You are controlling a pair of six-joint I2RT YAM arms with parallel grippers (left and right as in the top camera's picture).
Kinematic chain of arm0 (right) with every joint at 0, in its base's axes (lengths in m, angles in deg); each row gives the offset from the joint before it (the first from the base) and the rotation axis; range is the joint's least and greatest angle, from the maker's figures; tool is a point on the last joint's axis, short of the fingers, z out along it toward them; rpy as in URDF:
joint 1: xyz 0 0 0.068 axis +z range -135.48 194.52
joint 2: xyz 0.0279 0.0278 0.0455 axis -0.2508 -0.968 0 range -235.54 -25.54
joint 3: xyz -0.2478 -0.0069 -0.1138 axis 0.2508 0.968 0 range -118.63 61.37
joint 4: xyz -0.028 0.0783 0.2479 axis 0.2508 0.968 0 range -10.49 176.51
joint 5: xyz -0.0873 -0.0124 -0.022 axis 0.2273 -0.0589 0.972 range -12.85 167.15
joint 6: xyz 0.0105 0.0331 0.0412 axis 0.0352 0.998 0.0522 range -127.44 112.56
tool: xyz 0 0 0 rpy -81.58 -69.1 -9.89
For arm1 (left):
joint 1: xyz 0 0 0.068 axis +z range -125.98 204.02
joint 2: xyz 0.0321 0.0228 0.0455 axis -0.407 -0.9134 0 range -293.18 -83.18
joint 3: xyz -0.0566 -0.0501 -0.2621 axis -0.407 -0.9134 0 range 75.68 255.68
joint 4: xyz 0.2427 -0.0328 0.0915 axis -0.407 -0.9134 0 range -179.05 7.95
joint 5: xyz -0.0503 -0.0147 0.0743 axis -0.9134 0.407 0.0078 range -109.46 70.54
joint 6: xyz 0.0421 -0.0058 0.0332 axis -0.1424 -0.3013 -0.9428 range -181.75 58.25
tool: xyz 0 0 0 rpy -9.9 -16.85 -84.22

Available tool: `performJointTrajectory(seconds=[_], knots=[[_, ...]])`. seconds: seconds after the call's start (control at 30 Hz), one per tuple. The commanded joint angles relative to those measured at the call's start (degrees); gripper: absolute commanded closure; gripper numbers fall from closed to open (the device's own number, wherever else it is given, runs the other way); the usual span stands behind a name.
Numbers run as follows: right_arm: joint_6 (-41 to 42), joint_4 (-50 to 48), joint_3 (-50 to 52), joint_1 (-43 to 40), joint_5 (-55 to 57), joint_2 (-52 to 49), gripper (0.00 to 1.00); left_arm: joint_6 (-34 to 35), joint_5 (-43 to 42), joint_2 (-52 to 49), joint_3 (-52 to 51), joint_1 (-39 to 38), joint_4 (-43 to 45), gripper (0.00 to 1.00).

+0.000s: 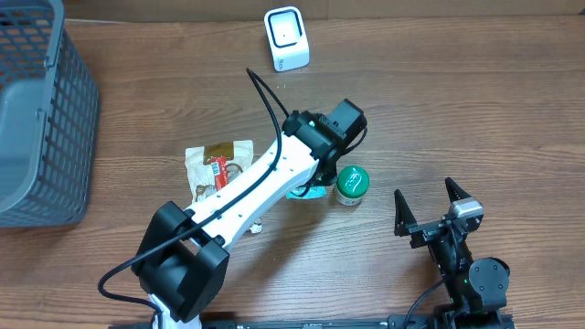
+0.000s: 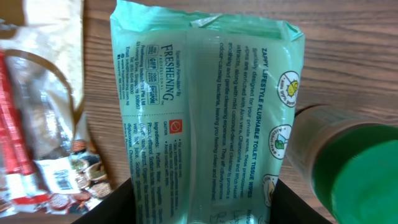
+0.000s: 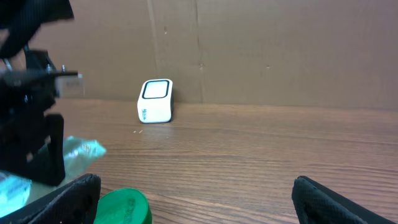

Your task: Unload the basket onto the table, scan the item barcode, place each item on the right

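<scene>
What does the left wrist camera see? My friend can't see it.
A green wipes pack fills the view, pinched between the jaws at the bottom. A snack packet lies at its left, a green-lidded jar at its right.

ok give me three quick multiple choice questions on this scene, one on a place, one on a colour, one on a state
1. Where on the table is the white barcode scanner?
A near edge
B far side, standing alone
C left edge

2. What colour is the lid of the jar?
A red
B white
C green

3. How is the right gripper?
A open, nothing between its fingers
B shut tight
C shut on the jar

Answers:
1 B, the overhead view shows it by itself at the far side.
2 C, the lid is plainly green from above.
3 A, its fingers stand wide apart over bare wood.
</scene>
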Motion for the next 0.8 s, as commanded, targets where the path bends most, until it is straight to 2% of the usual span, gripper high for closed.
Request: performJointTrajectory(seconds=[0.0, 0.17, 0.47, 0.77], knots=[[0.2, -0.3, 0.6, -0.2, 0.3, 0.5, 0.0, 1.1, -2.0, 2.0, -4.3, -0.3, 3.5, 0.53], [0.2, -0.3, 0.6, -0.2, 0.3, 0.5, 0.0, -0.5, -2.3, 2.0, -8.8, -0.5, 9.9, 0.52], [0.2, -0.3, 0.6, -0.2, 0.3, 0.5, 0.0, -7.5, -3.2, 2.0, -16.2, -0.5, 19.8, 0.52], [0.2, -0.3, 0.6, -0.2, 0.3, 0.5, 0.0, -7.5, -2.8, 2.1, -18.9, 0.6, 20.3, 0.53]])
